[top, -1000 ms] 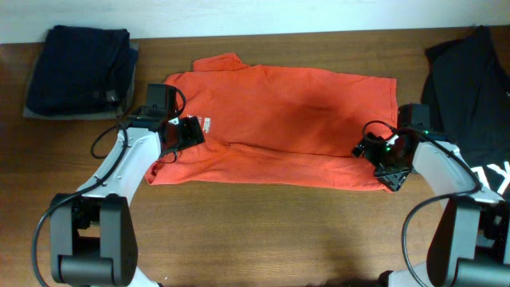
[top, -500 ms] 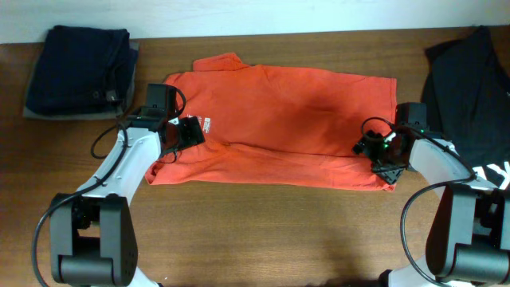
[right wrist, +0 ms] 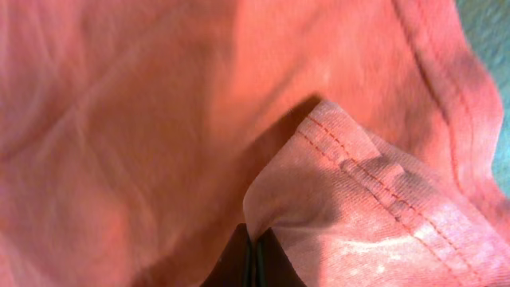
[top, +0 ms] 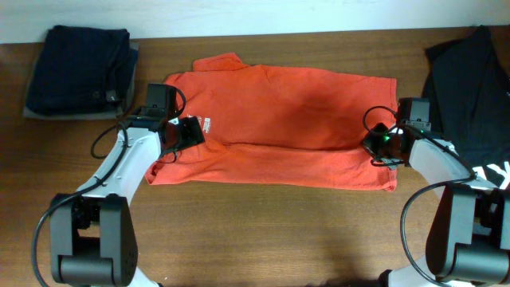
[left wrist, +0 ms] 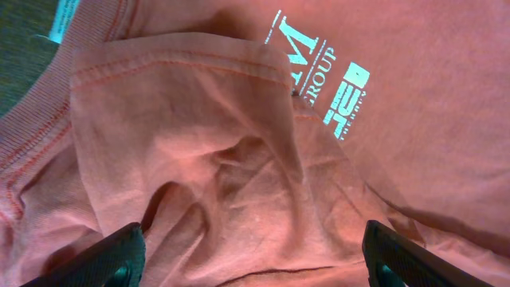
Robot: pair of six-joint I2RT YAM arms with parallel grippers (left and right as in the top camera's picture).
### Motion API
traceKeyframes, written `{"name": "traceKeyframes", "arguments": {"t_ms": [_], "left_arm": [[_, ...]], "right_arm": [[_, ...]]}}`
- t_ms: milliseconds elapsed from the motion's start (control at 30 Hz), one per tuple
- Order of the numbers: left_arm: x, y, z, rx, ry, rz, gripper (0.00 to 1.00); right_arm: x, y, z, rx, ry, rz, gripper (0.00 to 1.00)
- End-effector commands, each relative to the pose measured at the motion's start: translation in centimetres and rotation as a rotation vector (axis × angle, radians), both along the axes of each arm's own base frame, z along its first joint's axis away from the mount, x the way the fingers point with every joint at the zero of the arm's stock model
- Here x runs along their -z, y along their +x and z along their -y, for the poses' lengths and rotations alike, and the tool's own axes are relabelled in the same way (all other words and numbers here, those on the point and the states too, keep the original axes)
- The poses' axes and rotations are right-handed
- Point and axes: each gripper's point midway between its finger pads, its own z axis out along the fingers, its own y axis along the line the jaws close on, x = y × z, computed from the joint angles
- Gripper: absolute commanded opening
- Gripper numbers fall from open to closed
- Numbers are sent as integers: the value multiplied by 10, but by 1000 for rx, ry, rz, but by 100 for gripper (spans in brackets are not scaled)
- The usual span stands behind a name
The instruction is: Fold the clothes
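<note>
Overhead, left to right: dark garments (top: 78, 70) folded at the table's (top: 263, 231) far left corner, red T-shirt (top: 279, 119) spread flat mid-table, black shirt (top: 466, 88) at the right edge. The left gripper (top: 188, 132) sits over the T-shirt's left end by the white lettering (top: 207, 123), and the right gripper (top: 376, 146) is on its right end. Only the left wrist view shows that claw wide, fingers (left wrist: 111, 257) well apart over rumpled cloth with nothing between them. Only the right wrist view shows the other claw closed, pinching a stitched hem fold (right wrist: 374, 199) raised off the layer beneath.
</note>
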Motion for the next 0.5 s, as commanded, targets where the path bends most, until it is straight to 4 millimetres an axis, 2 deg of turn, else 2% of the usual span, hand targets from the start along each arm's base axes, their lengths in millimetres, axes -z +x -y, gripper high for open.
{"name": "traceKeyframes", "arguments": {"t_ms": [0,167,200,233,267,300,333,467], "left_arm": [[-18,8,-3,6,32,54,87],[-20,13,-3,5,31,75,87],[-21,14,-3,4,33,82,87],[-22,16,-3,4,32,89,87],[-23,17,-3,4,32,96,87],[-23,18,-3,6,34,101,87],[-24,20,-3,15,38,108,87],[-30,23,-2,23,39,125,87]], "right_arm": [[0,6,9,33,-58,18,4],[-4,17,21,60,-118,61,4],[-5,18,22,64,-126,68,17],[-6,19,23,66,-131,71,48],[-6,19,24,67,-132,73,72],[-6,19,24,67,-132,73,93],[-5,18,23,66,-131,67,99],[-3,12,22,57,-131,40,99]]}}
